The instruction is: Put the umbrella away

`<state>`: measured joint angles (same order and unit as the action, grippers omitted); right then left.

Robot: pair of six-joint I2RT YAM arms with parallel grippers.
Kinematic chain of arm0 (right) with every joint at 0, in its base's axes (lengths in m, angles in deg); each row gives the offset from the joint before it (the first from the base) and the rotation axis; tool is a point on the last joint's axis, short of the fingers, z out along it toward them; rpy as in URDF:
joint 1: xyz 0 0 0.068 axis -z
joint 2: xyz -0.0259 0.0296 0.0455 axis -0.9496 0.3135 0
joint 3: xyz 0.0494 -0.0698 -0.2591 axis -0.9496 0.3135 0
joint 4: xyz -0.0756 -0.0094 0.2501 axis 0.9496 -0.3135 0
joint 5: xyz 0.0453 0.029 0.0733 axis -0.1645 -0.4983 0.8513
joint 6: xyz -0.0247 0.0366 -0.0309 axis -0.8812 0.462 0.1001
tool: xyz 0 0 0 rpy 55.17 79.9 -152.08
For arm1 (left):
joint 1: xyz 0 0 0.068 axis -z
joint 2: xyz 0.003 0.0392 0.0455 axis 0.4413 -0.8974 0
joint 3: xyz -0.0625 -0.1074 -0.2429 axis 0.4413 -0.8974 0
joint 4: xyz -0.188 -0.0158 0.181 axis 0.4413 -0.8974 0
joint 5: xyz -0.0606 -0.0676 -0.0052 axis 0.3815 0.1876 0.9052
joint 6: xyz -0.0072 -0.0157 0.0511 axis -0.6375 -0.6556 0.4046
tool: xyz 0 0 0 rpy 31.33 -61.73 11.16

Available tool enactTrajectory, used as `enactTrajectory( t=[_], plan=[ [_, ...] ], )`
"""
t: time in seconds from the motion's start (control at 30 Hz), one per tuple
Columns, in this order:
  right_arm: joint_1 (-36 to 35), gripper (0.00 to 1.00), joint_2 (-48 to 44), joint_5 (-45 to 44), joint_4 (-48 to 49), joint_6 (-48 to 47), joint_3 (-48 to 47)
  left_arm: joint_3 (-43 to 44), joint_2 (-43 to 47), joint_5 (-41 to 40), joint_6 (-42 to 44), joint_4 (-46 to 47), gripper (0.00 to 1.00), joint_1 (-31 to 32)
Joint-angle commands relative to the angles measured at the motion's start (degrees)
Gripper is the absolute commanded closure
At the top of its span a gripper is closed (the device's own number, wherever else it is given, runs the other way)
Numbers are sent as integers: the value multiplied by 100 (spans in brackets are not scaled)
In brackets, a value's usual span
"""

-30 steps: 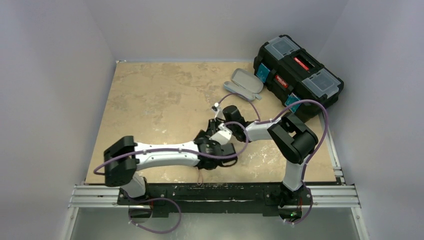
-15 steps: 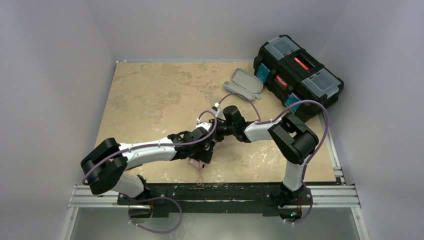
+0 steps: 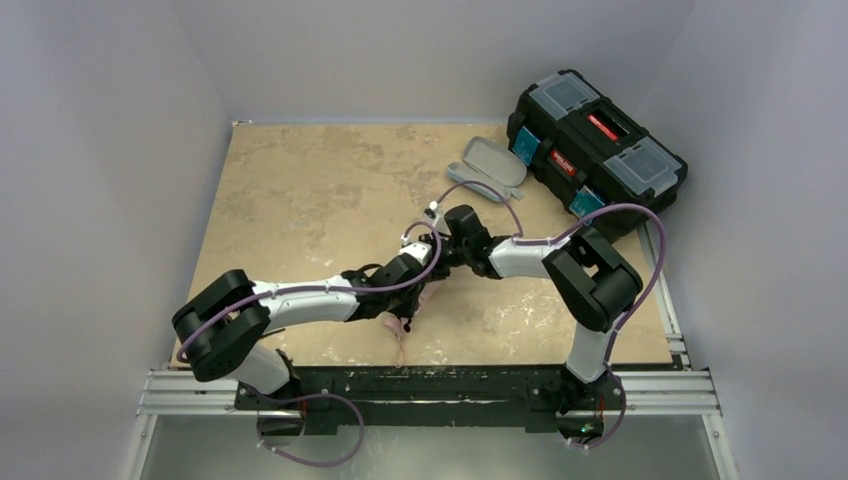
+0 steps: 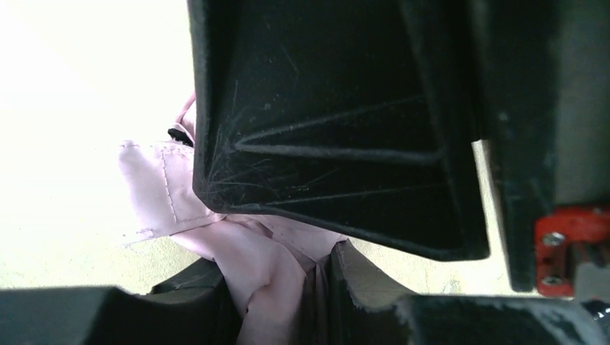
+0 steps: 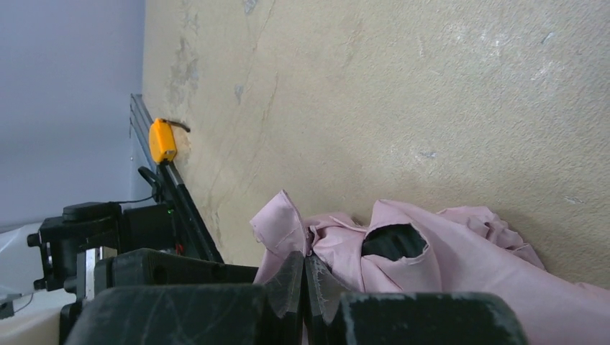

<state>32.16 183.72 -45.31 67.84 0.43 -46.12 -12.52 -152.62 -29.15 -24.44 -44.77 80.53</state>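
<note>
Lying crumpled, the pale pink umbrella (image 5: 460,251) is grasped by left claw (image 4: 280,295); right claw (image 5: 302,284) clenched.

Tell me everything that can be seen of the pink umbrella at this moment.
The umbrella shows as crumpled pale pink fabric with stitched seams, lying on the tan table. A gap in its folds shows black. The right tool is shut on one fold; another fold is bunched between the fingers of the left tool. Shaft and handle are hidden.
</note>
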Motion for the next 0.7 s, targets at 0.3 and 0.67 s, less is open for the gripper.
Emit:
enactTrajectory(
  t=[0.3,0.67],
  plan=[
    [191,100,-242,-313,-1441,-266,-1096,928,-581,-2439,-103,-1849,100,1348],
    [237,100,-290,-321,-1017,-161,-747,1859,-1843,-3771,-774,-3025,100,2246]
  ],
)
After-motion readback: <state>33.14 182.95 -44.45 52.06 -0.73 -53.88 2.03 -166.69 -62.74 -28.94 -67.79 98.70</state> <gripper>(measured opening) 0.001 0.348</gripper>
